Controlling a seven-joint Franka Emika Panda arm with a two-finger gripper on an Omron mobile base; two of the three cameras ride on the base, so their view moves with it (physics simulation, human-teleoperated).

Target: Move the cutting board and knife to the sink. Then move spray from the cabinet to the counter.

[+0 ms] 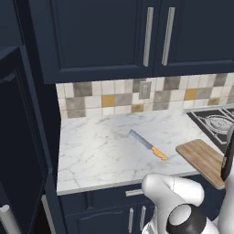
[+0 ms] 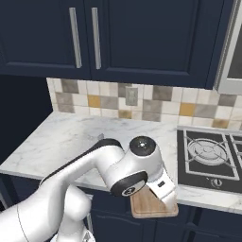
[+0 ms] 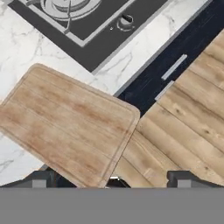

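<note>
The brown wooden cutting board lies at the counter's front right corner, with one end jutting past the edge. The hand view looks straight down on the cutting board. My gripper hovers open above its overhanging end, with one dark fingertip on either side of the board's corner. The knife, grey-blue blade and orange handle, lies apart on the white marble counter, left of the board. The tall navy cabinet stands at the left. The sink and the spray are out of view.
A black gas stove is set into the counter just right of the board. Navy wall cupboards hang above a tiled backsplash. Navy drawers with silver handles and wooden floor lie below the counter edge.
</note>
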